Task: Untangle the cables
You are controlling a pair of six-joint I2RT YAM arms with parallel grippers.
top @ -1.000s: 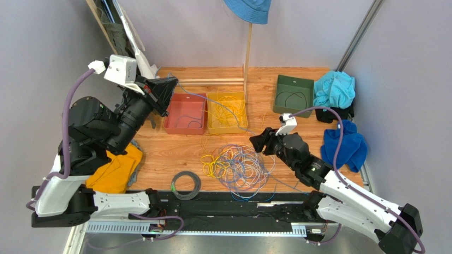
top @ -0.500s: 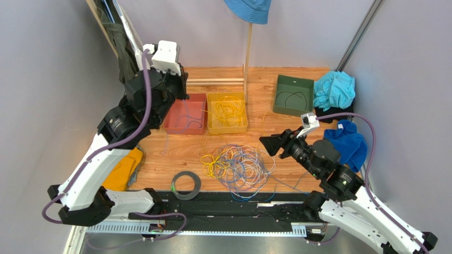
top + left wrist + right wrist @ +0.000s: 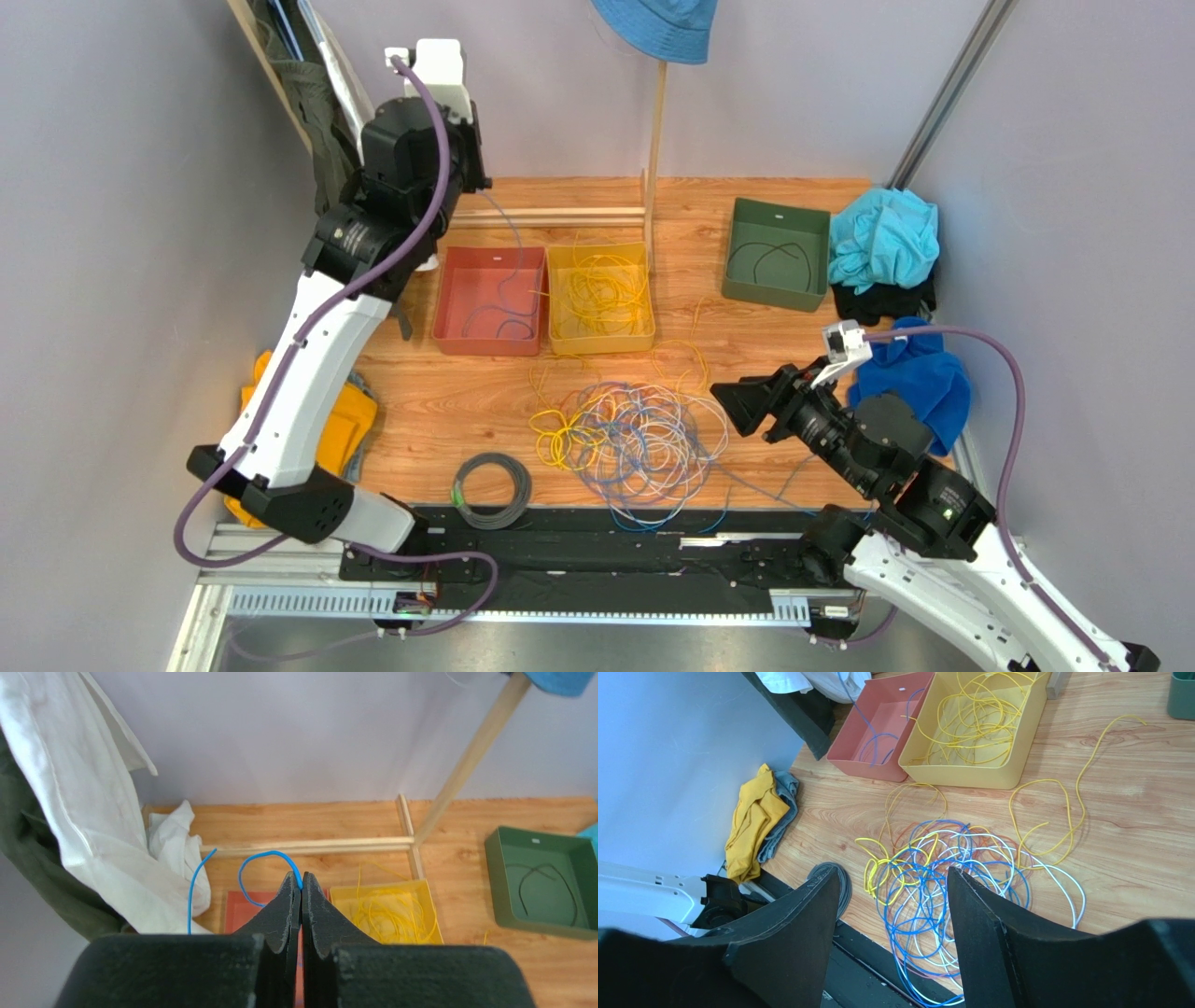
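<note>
Left pincer (image 3: 301,880) lowered, clamping blue cable (image 3: 274,852); right pincer (image 3: 892,878) agape; yellow bin (image 3: 962,775) holds yellow cables (image 3: 969,721).

No legible text, brand or number anywhere, white sticker (image 3: 537,841) in green bin (image 3: 500,882) too blurred to read, green tag (image 3: 457,493) on grey coil (image 3: 523,483) too small

The fingers (image 3: 282,913) hide most of the red tray (image 3: 242,901) and where the blue cable (image 3: 270,852) continues

Bright, even light with soft shadows, little glare.
</note>
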